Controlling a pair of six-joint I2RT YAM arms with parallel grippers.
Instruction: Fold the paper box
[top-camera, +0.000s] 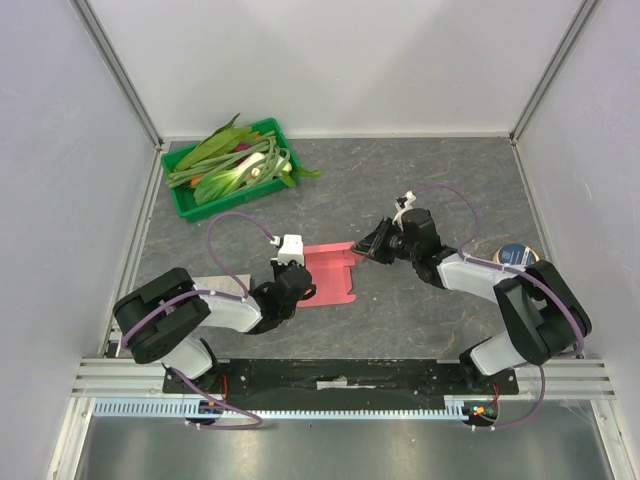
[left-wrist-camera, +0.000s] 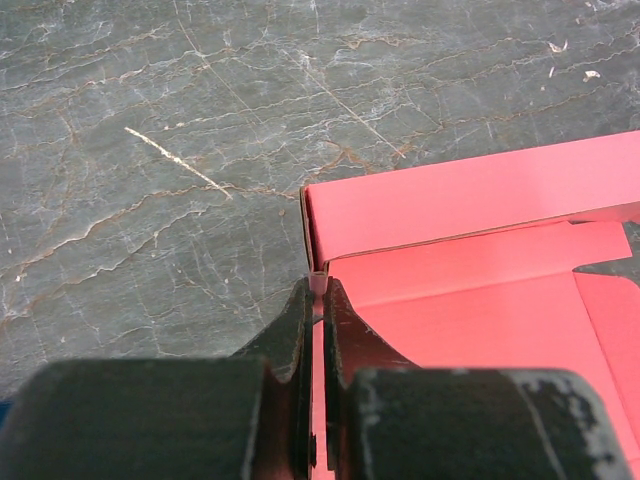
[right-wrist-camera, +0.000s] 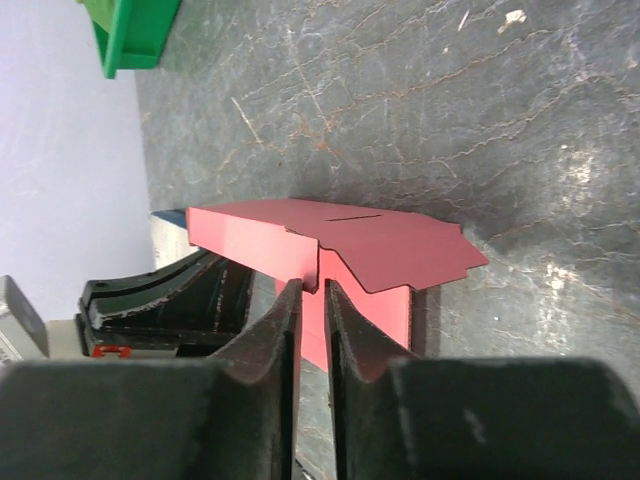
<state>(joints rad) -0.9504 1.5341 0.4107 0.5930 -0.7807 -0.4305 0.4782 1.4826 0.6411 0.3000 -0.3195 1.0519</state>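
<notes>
The pink-red paper box (top-camera: 335, 272) lies partly folded on the dark table between my two arms. My left gripper (top-camera: 300, 287) is at its left edge. In the left wrist view the left gripper (left-wrist-camera: 317, 287) is shut on a thin upright edge of the paper box (left-wrist-camera: 480, 215), by a raised side wall. My right gripper (top-camera: 373, 247) is at the box's far right flap. In the right wrist view the right gripper (right-wrist-camera: 312, 287) has its jaws a narrow gap apart, astride the edge where a raised flap of the paper box (right-wrist-camera: 400, 245) meets an upright panel.
A green tray (top-camera: 176, 196) of leafy vegetables stands at the back left, and its corner (right-wrist-camera: 135, 40) also shows in the right wrist view. A round blue-and-white object (top-camera: 515, 255) lies by the right arm. A pale flat sheet (top-camera: 215, 287) lies under the left arm. White walls close in on three sides.
</notes>
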